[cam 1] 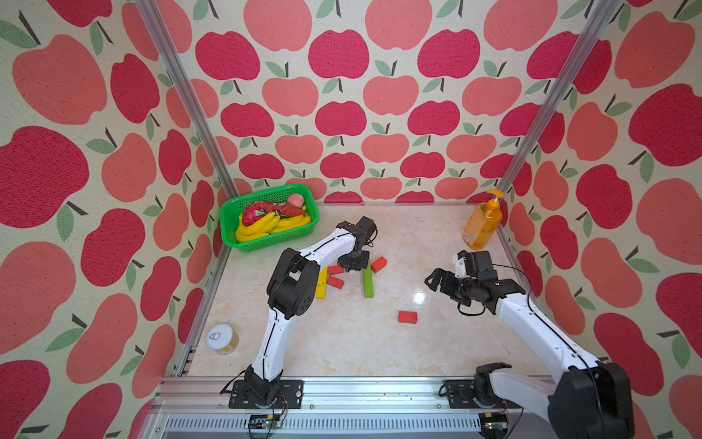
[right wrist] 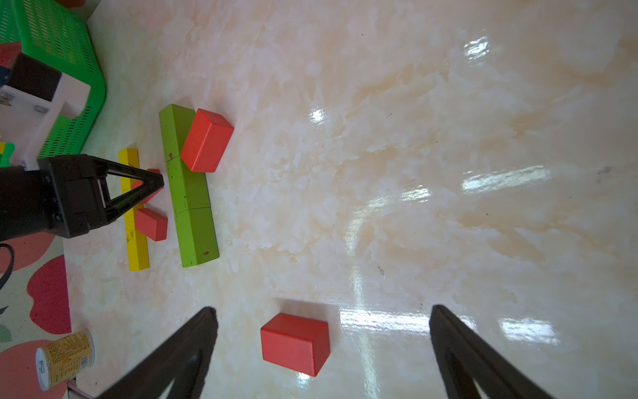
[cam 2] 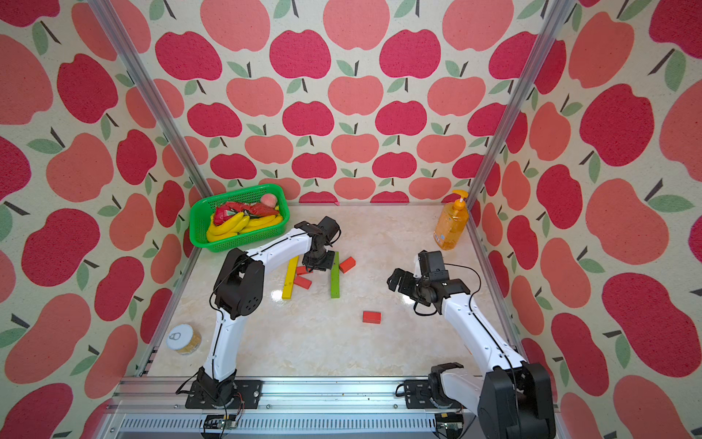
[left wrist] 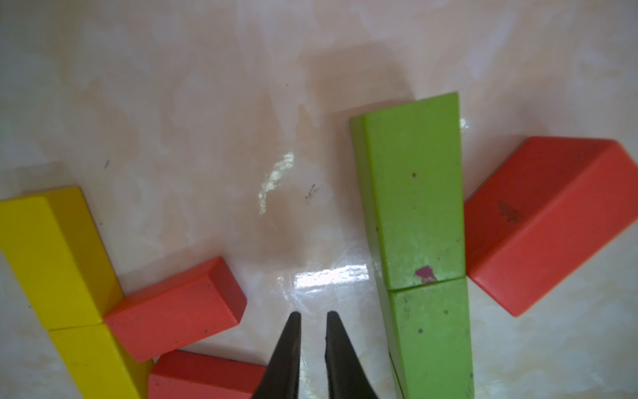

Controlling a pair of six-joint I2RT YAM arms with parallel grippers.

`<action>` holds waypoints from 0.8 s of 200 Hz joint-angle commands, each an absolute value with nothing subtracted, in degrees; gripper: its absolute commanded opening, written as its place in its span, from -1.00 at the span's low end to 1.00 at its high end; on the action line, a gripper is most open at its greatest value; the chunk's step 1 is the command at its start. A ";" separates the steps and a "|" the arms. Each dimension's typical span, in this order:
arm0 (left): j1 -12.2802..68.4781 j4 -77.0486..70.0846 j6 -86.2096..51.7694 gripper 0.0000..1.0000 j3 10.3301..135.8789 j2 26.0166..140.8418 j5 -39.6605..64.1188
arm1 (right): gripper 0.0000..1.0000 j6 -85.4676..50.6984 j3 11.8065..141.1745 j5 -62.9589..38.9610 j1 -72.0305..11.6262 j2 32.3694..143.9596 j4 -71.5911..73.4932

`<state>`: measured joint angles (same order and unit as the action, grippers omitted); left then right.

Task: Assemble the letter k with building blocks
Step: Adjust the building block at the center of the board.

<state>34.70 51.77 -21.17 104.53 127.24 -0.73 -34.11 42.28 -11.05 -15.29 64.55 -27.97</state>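
Marble-look tabletop (cam 1: 342, 342) inside apple-print walls. Above it the left gripper (left wrist: 313, 316) — jaws slightly apart, nothing between them — hangs low between the yellow bar (cam 1: 322, 283) and the green bar (cam 1: 367, 283). Two slanted red bricks (cam 1: 335, 282) touch the yellow bar, making a K (cam 2: 290, 279); a third red brick (cam 1: 378, 264) touches the green bar's other side. Further out the right gripper (right wrist: 323, 310), spread wide, hovers near a lone red brick (cam 1: 408, 317).

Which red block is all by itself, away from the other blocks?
The lone red block out in the open, nearest the front. The other three red blocks sit right beside the yellow bar or the green bar.
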 commanded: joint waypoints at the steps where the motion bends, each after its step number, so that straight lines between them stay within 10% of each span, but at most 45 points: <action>1: 34.03 49.62 -22.54 -0.64 103.86 128.13 1.38 | 0.99 -34.76 41.43 -11.10 -14.95 64.02 -28.66; 160: 33.83 50.34 -24.35 -0.52 108.35 132.58 1.89 | 0.99 -34.89 43.11 -11.43 -14.96 66.02 -28.12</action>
<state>34.15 50.24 -23.31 106.65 130.32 0.97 -34.11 42.28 -11.07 -15.29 65.78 -27.90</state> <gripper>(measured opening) 0.238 0.993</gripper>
